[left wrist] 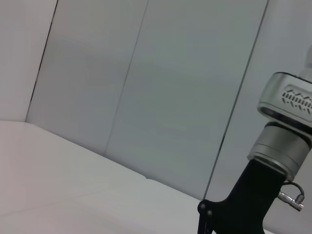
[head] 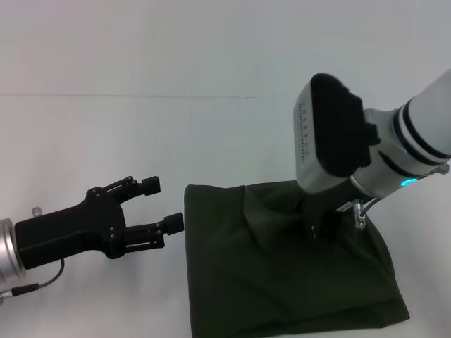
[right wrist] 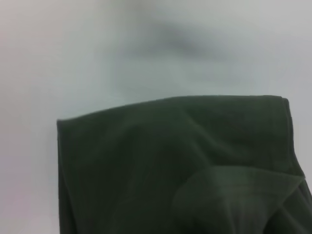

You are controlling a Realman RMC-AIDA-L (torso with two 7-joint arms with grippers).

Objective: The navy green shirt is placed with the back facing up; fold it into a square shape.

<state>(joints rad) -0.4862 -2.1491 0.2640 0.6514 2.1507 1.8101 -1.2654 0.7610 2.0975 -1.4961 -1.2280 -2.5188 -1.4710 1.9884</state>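
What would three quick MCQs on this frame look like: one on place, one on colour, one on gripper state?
1. Where is the left gripper?
A. Above the middle of the shirt
B. Beside the shirt's left edge, off the fabric
C. Out of the head view

2. What colour is the navy green shirt?
A. Dark olive green
B. Bright red
C. White

3. How do the left gripper's fingers stand?
A. Shut on the fabric
B. Shut on nothing
C. Open, holding nothing

Answers:
1. B: in the head view it sits over the white table, just left of the shirt's edge.
2. A: head and right wrist views both show plain dark olive fabric.
3. C: its two fingers are spread with only table between them.

The right gripper is down at the shirt's far part, its fingers hidden by the wrist.
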